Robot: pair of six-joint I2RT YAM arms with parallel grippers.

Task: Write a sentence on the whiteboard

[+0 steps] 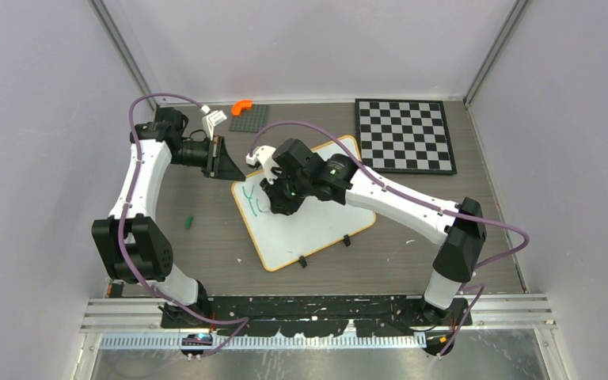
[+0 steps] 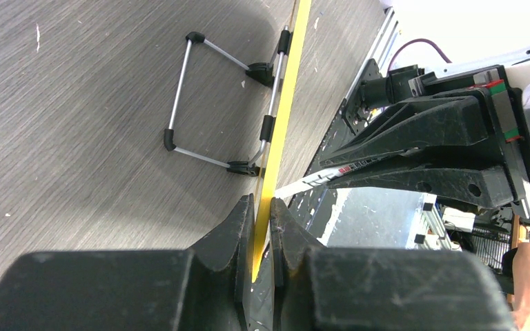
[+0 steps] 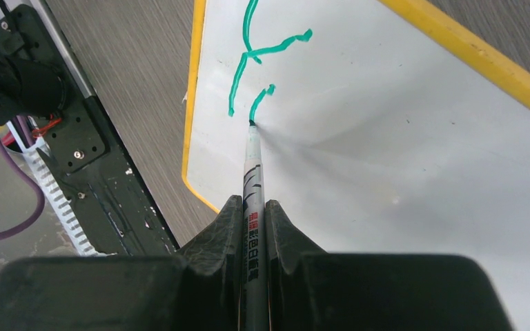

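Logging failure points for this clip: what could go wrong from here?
1. The left tool pinches only the yellow rim of the whiteboard; writing pressure might pivot or slip the board.
2. The marker sticks far out of the right tool, tip on the board; it could tilt in the grip and skew the green strokes.

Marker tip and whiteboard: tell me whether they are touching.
Touching. The right wrist view shows the tip of the marker resting on the whiteboard exactly where the green stroke ends, with no gap between them.
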